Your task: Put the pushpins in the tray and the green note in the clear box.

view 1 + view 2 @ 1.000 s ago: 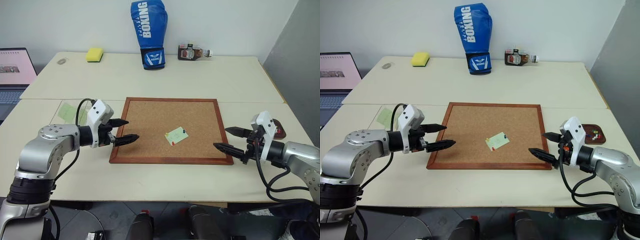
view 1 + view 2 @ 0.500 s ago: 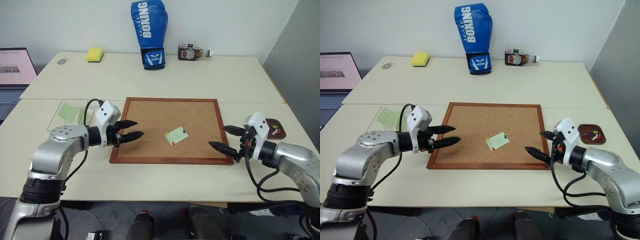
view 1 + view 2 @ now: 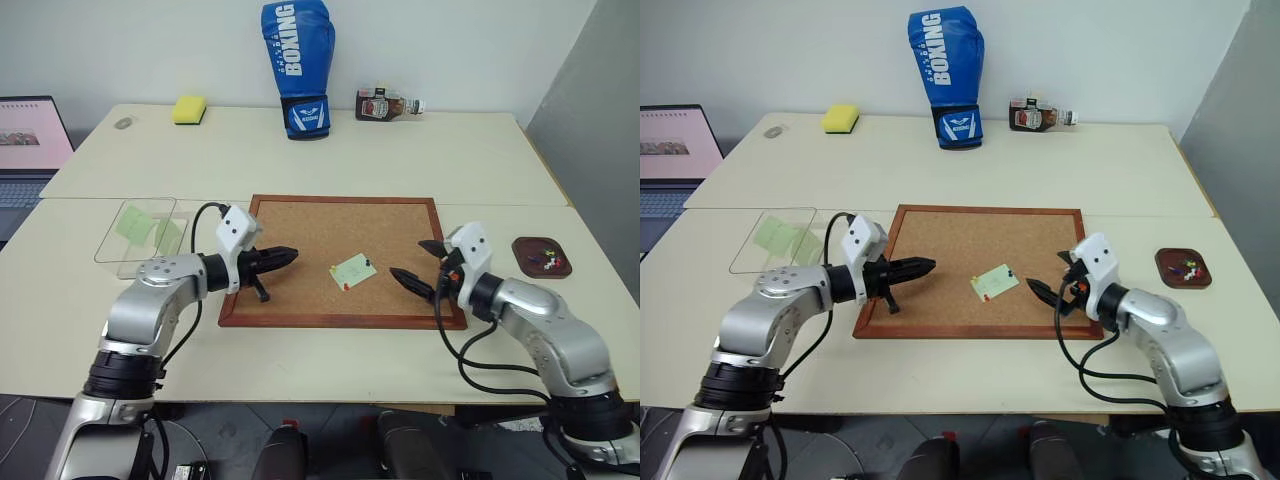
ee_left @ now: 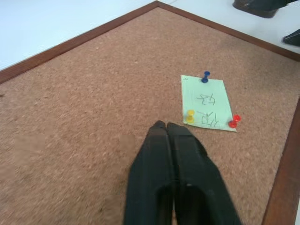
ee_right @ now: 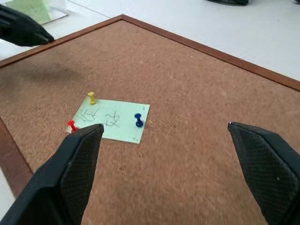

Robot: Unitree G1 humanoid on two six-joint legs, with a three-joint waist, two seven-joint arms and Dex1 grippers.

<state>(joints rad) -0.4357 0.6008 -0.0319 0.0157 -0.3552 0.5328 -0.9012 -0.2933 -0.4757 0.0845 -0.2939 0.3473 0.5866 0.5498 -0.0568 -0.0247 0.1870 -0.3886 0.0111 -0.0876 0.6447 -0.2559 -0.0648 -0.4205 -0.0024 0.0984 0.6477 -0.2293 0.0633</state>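
Flat on the large wood-framed corkboard [image 3: 300, 240] lies the small pale-green square note [image 4: 206, 103], a little right of the board's middle and nearer its front edge. It sits turned at a slant, its corners pointing roughly toward the board's edges rather than its sides running parallel to them. Dark handwritten scribbles cover its face, too loose to read. Three tiny plastic-headed pushpins hold it: a yellow pushpin [image 4: 190, 116] and a red pushpin [image 4: 235, 120] at two neighbouring corners, and a blue pushpin [image 4: 206, 76] at the middle of the opposite edge.

Over the board's left part, the left gripper [image 3: 291, 254] points toward the note with its two black fingers pressed together and nothing between them. On the other side, the right gripper [image 3: 416, 266] reaches in over the board's right edge, aimed at the note, its fingers spread wide and empty.

Well apart from the note, the shallow transparent plastic box [image 3: 125, 238] rests on the table left of the board, with green slips inside. Right of the board sits the small dark-brown rounded tray [image 3: 541, 256], some coloured pins already in it.

At the table's far edge stands a blue boxing glove [image 3: 298, 65] printed "BOXING", with a yellow sponge [image 3: 189, 109] to its left.
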